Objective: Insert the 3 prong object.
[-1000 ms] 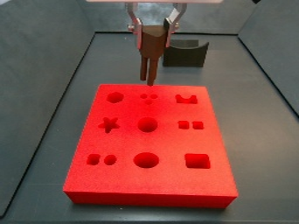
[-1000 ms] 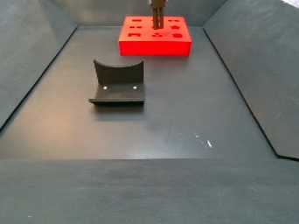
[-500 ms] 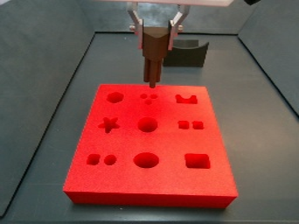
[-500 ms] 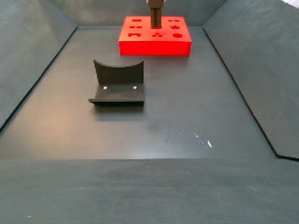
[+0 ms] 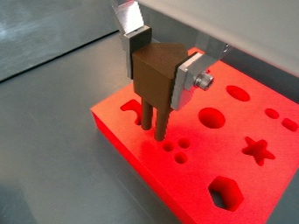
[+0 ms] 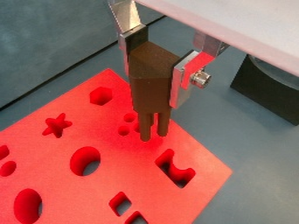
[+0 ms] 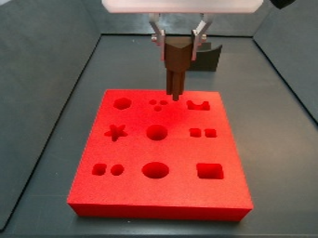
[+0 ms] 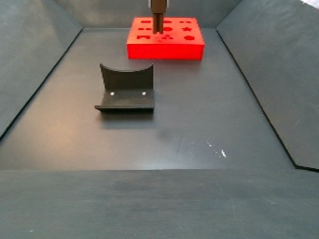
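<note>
My gripper is shut on the 3 prong object, a small brown block held upright with its thin prongs pointing down. It hangs over the far part of the red foam board. The prong tips are close to the board's top, just beside the three small holes, toward the U-shaped cutout. Both wrist views show the silver fingers clamping the block, with the prongs next to the holes. I cannot tell whether the tips touch the foam.
The board has several other cutouts: star, hexagon, round holes, square. The dark fixture stands on the floor beyond the board, also seen in a side view and a wrist view. Dark walls surround the floor.
My gripper has moved to the right and a little lower with the 3 prong object. The prong tips went from the three holes' far side to just right of them.
</note>
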